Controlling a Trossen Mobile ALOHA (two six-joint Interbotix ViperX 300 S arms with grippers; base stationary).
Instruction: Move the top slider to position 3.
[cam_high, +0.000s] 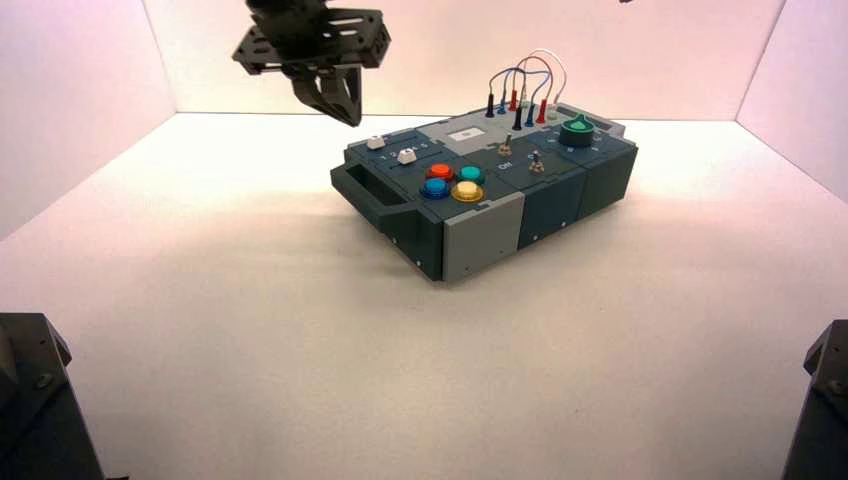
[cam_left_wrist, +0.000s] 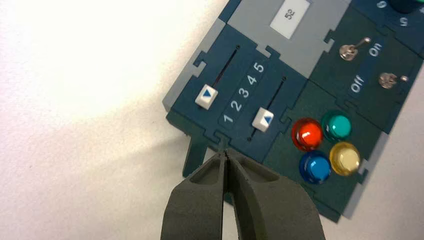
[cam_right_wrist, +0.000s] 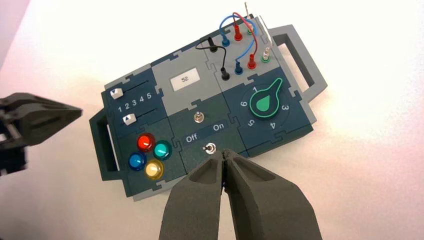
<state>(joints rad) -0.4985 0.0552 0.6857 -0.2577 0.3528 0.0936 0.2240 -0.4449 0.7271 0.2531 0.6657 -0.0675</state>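
Note:
The top slider (cam_left_wrist: 206, 96) is a small white cap with a blue triangle, on the slot farther from the coloured buttons. It also shows in the high view (cam_high: 376, 142) and the right wrist view (cam_right_wrist: 116, 93), where it sits by numeral 1. Numeral 3 (cam_left_wrist: 243, 93) is printed between the two slots. My left gripper (cam_left_wrist: 226, 152) is shut and empty. It hovers in the air just off the box's handle end, short of the sliders (cam_high: 345, 112). My right gripper (cam_right_wrist: 223, 154) is shut and empty, high above the box near a toggle switch.
The second white slider cap (cam_left_wrist: 263, 120) sits next to the red, teal, blue and yellow buttons (cam_left_wrist: 325, 146). Two metal toggle switches (cam_left_wrist: 348, 50), a green knob (cam_right_wrist: 265, 102) and plugged wires (cam_high: 520, 85) fill the rest of the box. White walls enclose the table.

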